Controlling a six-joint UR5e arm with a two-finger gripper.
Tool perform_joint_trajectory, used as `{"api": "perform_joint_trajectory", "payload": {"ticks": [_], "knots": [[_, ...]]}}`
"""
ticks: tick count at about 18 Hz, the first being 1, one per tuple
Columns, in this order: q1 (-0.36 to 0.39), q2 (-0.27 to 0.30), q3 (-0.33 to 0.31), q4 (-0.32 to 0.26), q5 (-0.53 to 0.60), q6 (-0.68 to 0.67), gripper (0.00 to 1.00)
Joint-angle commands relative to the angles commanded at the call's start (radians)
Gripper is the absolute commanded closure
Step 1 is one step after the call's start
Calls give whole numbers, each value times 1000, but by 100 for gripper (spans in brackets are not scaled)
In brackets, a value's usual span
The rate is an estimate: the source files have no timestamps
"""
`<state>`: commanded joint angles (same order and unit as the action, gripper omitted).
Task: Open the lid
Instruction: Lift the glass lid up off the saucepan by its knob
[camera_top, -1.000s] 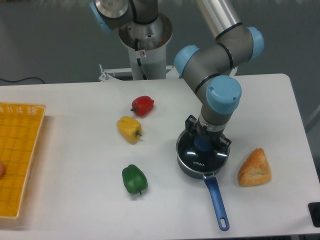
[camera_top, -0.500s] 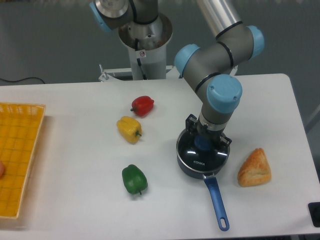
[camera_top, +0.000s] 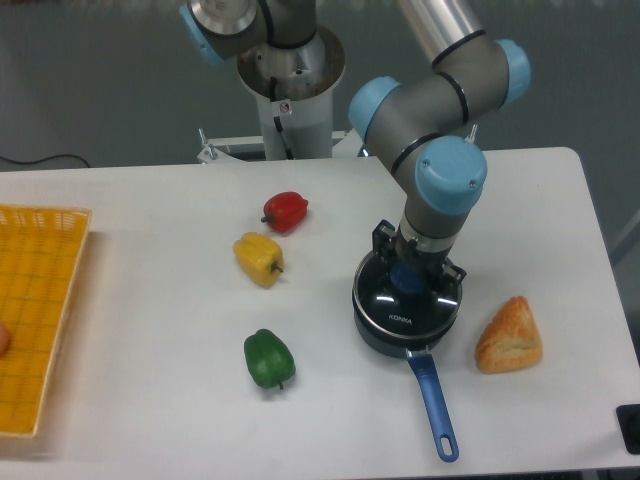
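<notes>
- The gripper points straight down over the glass lid, its fingers closed on either side of the blue knob.
- The lid looks slightly raised above the dark blue saucepan, though the angle leaves this uncertain.
- Left of the pan lie a red pepper, a yellow pepper and a green pepper.
- A piece of bread sits just right of the pan; a yellow basket is at the table's left edge.

Grey arm, light-blue joint caps
</notes>
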<state>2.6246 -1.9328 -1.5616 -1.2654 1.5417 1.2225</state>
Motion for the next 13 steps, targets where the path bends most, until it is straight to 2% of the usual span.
{"api": "perform_joint_trajectory", "payload": {"ticks": [9,13], "knots": [[15,18,58,-104,3,5,50],[44,29,69,-137,3,66,50]]}}
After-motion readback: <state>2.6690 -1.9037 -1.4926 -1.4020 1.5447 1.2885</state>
